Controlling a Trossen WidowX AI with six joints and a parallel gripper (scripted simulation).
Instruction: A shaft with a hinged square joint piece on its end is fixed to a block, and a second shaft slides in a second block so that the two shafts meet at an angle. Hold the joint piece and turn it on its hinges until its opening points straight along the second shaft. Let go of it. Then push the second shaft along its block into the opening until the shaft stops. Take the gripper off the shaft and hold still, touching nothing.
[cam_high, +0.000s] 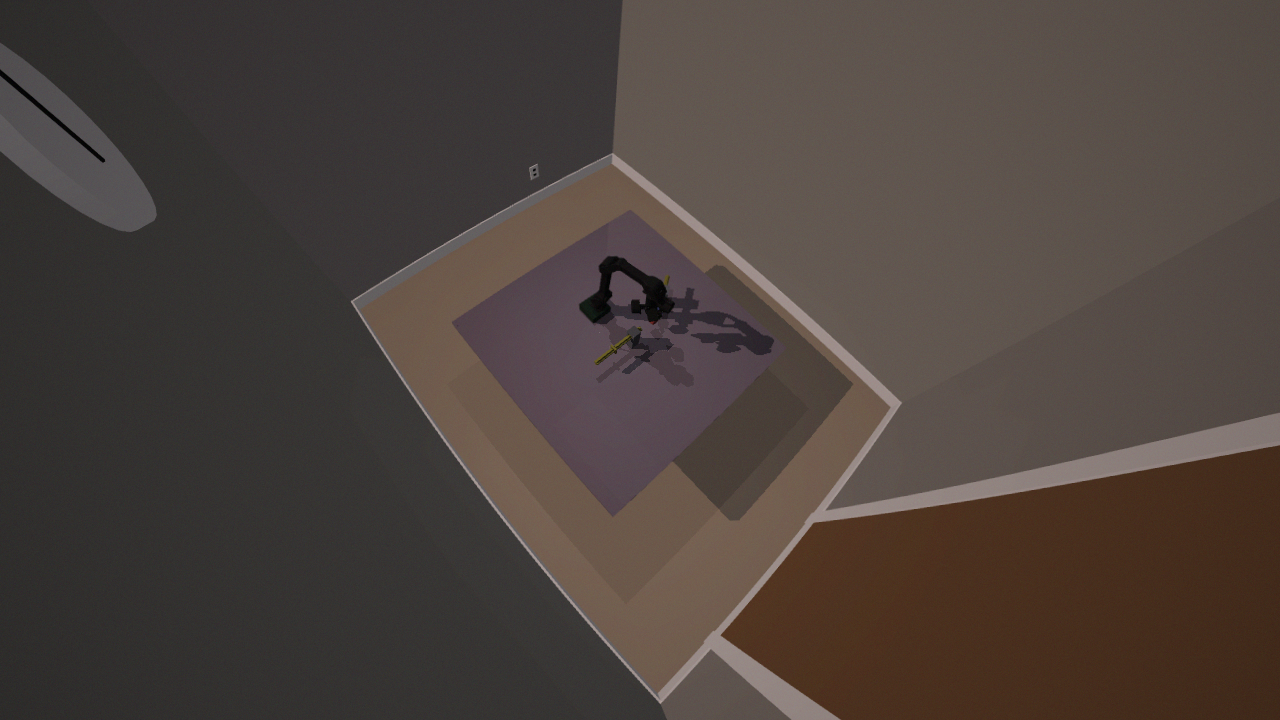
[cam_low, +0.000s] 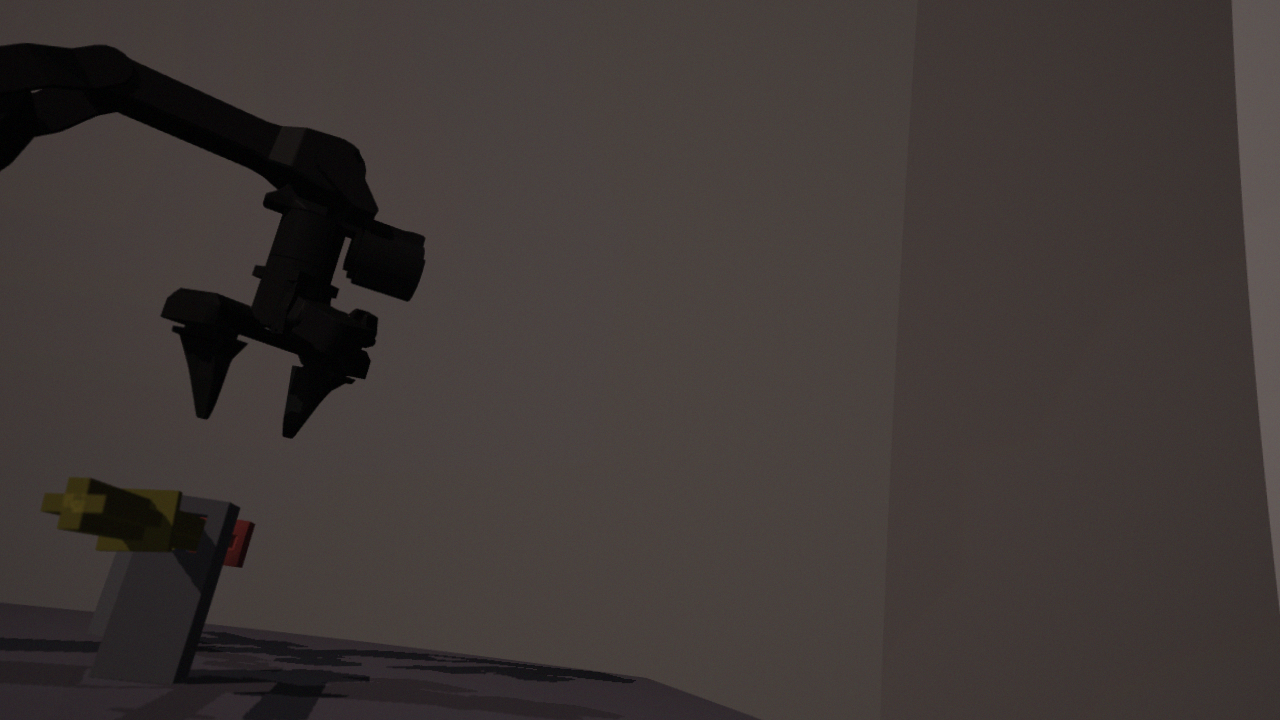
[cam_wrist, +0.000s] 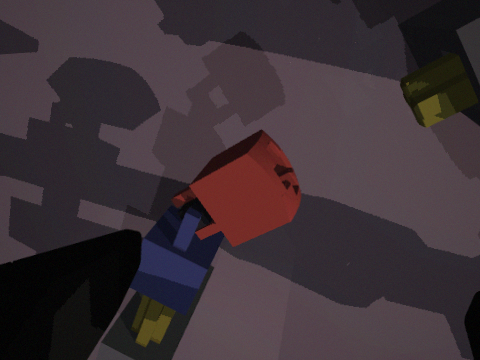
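Red joint piece (cam_high: 652, 322) (cam_low: 239, 543) (cam_wrist: 245, 195) sits on the blue fork (cam_wrist: 172, 267) at the end of the fixed shaft (cam_wrist: 155, 320), above the bench (cam_high: 572, 420) (cam_low: 53, 698). Fingers of the gripper (cam_high: 653, 312) (cam_low: 246, 427) (cam_wrist: 303, 277) wide, nothing between them, raised over the parts. Sliding shaft (cam_high: 615, 347) (cam_low: 134, 519) (cam_wrist: 440, 90) is in the grey block (cam_high: 634, 334) (cam_low: 147, 617), its end apart from the joint piece. Opening side roughly faces that end; tilt can't be judged. Probably the changeover from turning to pushing. If aligned, next: go left and near, grip the sliding shaft behind its block, push along its line. Watch the block's top edge and joint corners; stay high while crossing. More open room above than between the parts.
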